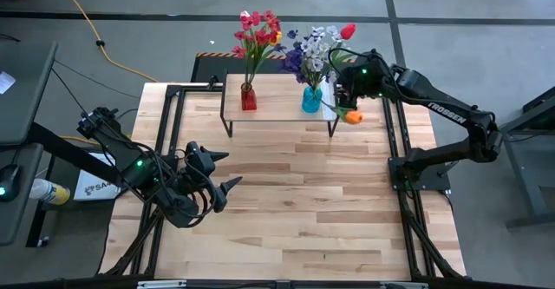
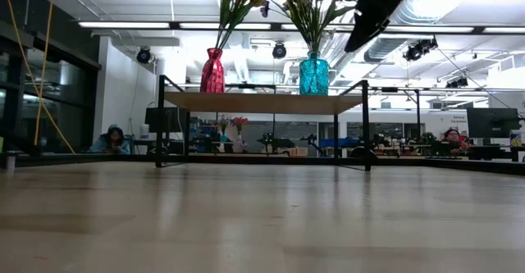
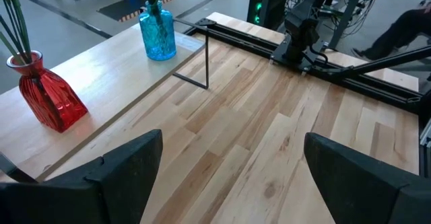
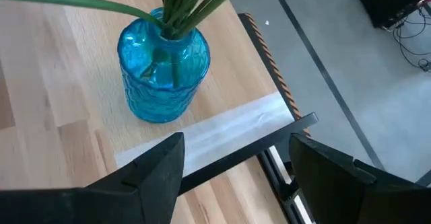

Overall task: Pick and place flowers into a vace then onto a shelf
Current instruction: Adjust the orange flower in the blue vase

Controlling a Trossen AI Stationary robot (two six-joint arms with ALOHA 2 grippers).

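The shelf [image 1: 277, 107] stands at the table's far middle. On its top rest a red vase [image 1: 249, 97] with red, pink and yellow tulips [image 1: 257, 30] and a blue vase [image 4: 163, 68] with purple and whitish sprays [image 1: 314, 50] and a red tulip [image 1: 348, 31]. An orange tulip [image 1: 351, 115] droops from the blue vase on a long bent stem [image 4: 74, 3], past the shelf's right end. My right gripper [image 4: 236, 173] hovers open above that end, just right of the blue vase, with nothing between its fingers. My left gripper [image 1: 227, 171] stands open over the table's left middle.
Black frame rails [image 1: 401, 141] run along the table's left and right sides. The shelf's thin black legs [image 2: 158, 121] stand on the tabletop, whose near half lies bare. A white box [image 1: 91, 185] sits off the left edge. People [image 2: 111, 139] sit in the room beyond.
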